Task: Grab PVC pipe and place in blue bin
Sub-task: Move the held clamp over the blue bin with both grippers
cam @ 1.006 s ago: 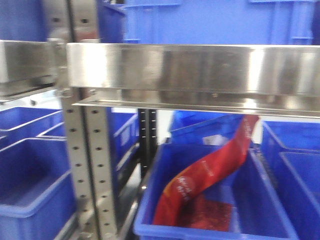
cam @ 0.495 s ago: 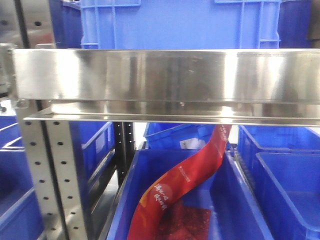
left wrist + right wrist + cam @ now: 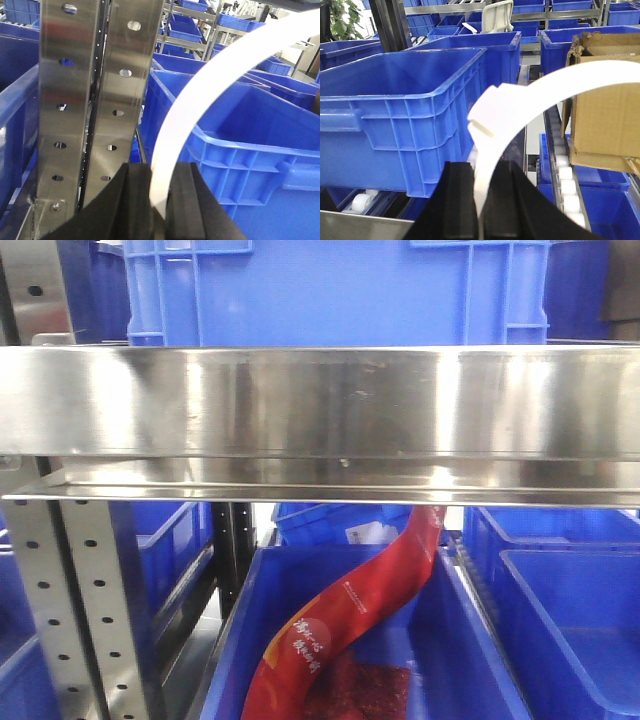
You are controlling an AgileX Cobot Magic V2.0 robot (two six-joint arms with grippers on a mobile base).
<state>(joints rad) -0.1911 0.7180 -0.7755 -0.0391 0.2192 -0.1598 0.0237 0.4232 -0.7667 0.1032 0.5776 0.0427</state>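
In the left wrist view a white PVC pipe (image 3: pixel 200 85), a flat curved strip, rises from between the black fingers and sweeps up to the right. My left gripper (image 3: pixel 162 172) is shut on its lower part, beside a blue bin (image 3: pixel 240 125). In the right wrist view a white PVC pipe (image 3: pixel 560 82) arcs up and to the right, with a squared tab (image 3: pixel 487 112) above the jaws. The right gripper (image 3: pixel 485 172) is shut on the strip below that tab. A large blue bin (image 3: pixel 395 95) stands just left of it. No gripper shows in the front view.
A steel shelf rail (image 3: pixel 320 415) crosses the front view, with a blue bin (image 3: pixel 330 290) on top and a lower bin (image 3: pixel 450 640) holding a red bag (image 3: pixel 360 605). A perforated steel post (image 3: pixel 95 100) stands close by the left gripper. A cardboard box (image 3: pixel 607 110) sits right, over white rollers (image 3: pixel 567 185).
The front view has shifted: the steel post slid towards the left edge, the rail now spans the whole width, and the bin with the red bag sits more central.
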